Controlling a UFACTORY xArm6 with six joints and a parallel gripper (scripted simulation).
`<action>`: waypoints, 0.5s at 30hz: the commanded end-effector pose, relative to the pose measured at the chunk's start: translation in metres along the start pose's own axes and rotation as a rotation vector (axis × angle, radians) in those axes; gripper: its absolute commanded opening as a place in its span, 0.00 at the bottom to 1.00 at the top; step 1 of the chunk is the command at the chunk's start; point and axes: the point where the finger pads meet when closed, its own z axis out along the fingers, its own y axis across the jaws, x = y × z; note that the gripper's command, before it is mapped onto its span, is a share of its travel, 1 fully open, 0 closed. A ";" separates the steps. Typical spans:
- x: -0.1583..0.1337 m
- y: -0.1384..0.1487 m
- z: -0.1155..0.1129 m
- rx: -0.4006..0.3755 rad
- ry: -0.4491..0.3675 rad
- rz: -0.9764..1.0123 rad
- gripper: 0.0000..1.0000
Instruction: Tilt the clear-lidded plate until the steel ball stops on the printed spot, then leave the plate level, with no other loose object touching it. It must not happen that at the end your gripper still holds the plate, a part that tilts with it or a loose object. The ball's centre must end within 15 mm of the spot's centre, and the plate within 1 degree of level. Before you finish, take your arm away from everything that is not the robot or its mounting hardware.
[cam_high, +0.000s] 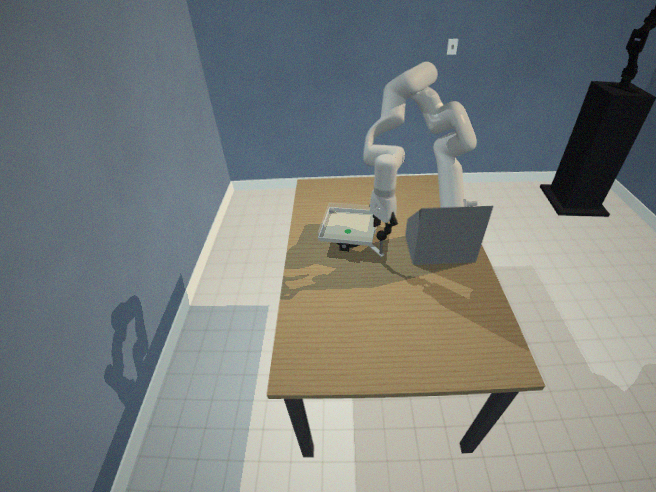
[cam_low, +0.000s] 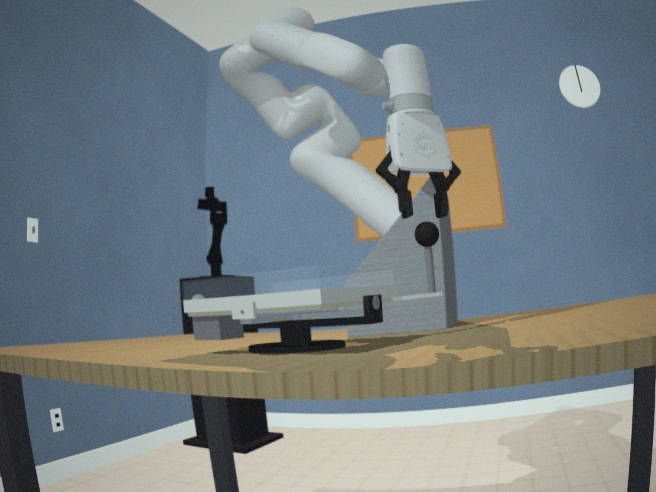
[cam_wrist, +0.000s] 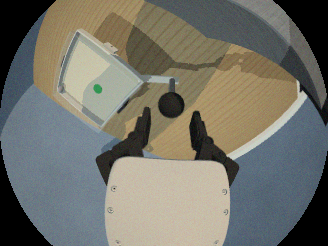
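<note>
Plate on its pivot stand, my gripper hanging above the knob of its lever, holding nothing.

The clear-lidded plate (cam_high: 347, 225) is sitting on a black pedestal (cam_low: 295, 345) at the far left part of the wooden table (cam_high: 402, 338), looking close to level in the exterior view. The green printed spot (cam_wrist: 98, 89) is showing near the middle of the pale floor of the plate; I cannot make out the steel ball in any view. A thin upright rod is rising beside the plate, topped by a black knob (cam_low: 426, 234). My gripper (cam_low: 422, 211) is pointing straight down just above that knob, fingers (cam_low: 405, 200) standing moderately apart and touching nothing. A grey wedge-shaped block (cam_high: 450, 235) is standing just beside the rod.
</note>
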 end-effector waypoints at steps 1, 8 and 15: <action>-0.001 0.000 0.002 -0.001 -0.003 0.001 0.61; -0.002 0.000 0.006 -0.001 -0.003 0.001 0.61; -0.002 0.000 0.009 -0.001 -0.003 0.001 0.61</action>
